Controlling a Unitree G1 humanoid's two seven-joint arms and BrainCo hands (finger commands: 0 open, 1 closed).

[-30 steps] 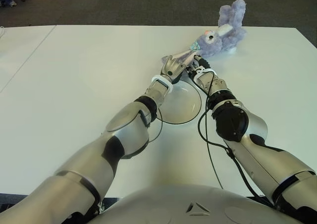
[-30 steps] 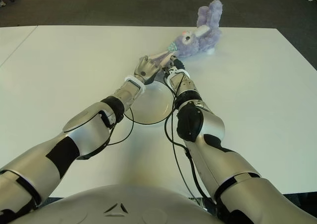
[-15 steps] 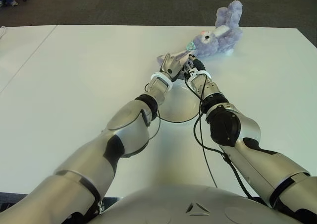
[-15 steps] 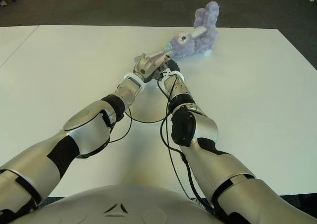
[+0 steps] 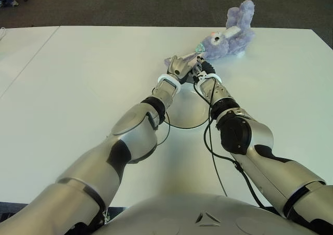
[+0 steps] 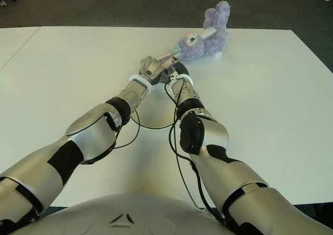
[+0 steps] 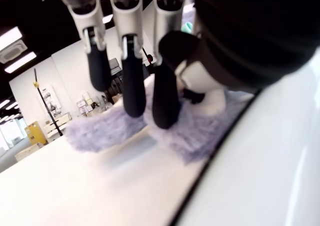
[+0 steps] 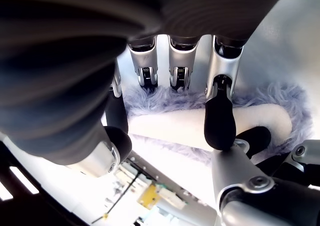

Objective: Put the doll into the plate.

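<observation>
Doll (image 5: 229,36) lay beyond plate (image 5: 185,119). Our left hand (image 5: 179,66) clasped its ear, our right hand (image 5: 202,68) was open at it (image 8: 200,128).

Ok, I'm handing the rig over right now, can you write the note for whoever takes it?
Left hand and right hand: both reach past the far rim of the plate, only the left's fingers closed around the long, near end of the purple doll.
Doll: far right of the white table, its body lying on the table beyond the plate, only the gripped end between the hands.
Plate: on the table just in front of the hands, partly hidden under the forearms.
Done: left hand has hold of the doll.
Left: bring the doll back over the plate, set it down inside, release.
</observation>
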